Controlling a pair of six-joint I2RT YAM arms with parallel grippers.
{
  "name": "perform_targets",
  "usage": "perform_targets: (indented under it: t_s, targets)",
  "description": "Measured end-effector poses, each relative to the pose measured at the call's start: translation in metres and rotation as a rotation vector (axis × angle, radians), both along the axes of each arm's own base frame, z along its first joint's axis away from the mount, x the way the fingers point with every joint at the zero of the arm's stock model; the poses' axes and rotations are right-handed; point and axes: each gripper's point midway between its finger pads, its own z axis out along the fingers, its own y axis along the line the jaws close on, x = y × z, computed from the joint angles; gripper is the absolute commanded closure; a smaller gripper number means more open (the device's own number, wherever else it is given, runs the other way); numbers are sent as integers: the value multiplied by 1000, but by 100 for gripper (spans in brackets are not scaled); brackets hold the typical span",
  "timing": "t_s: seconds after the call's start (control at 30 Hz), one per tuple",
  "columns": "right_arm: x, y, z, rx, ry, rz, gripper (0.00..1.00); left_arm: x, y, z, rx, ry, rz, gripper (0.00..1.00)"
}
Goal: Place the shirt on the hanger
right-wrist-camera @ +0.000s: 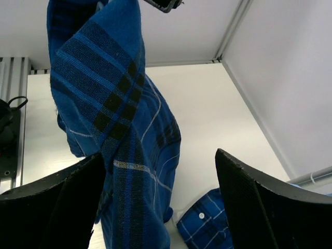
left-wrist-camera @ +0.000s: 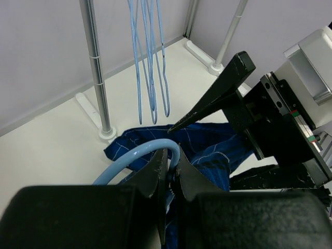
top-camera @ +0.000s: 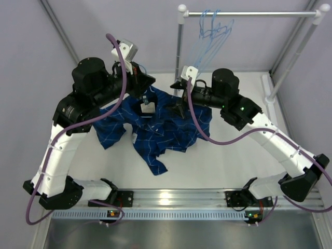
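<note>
while the shirt (top-camera: 150, 129) lies bunched mid-desk toward the far edge, spare hangers (top-camera: 210, 31) hang at the far right corner. left wrist: the left gripper (left-wrist-camera: 170, 167) is pinched tight on the hanger (left-wrist-camera: 132, 155) above the cloth. right wrist: the right gripper (right-wrist-camera: 160, 154) gapes wide, with shirt fabric hanging between its fingers.

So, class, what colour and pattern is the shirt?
Dark blue shirt with thin pale plaid lines; the right wrist view shows it best.
</note>
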Motion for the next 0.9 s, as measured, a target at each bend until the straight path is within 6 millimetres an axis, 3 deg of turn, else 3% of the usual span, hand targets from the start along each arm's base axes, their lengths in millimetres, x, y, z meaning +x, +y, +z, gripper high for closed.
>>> perform_targets:
  t_s: [0.03,0.1,0.2,0.33,0.37,0.53,0.7,0.9]
  targets:
    - [-1,0,-1,-2,3,3,30,0,0,0,0,0,-4,100]
    - [-3,1,-2,-4,13,15,32,-1,-2,-1,2,0,-13,100]
    - [-7,4,-5,4,39,41,47,-1,-4,-2,9,-1,-28,100]
    - [-12,7,-22,-7,83,76,54,-3,-6,-5,23,2,-46,100]
    - [-14,7,-26,-10,94,89,54,-5,-7,-6,26,4,-59,100]
    - [-20,4,-26,7,143,143,25,-8,-10,-8,37,1,-93,100]
    - [-17,-6,-20,30,173,137,17,-10,-12,-8,38,-2,-111,100]
    - [-25,-17,0,81,183,114,16,-9,-13,-12,50,-1,-115,100]
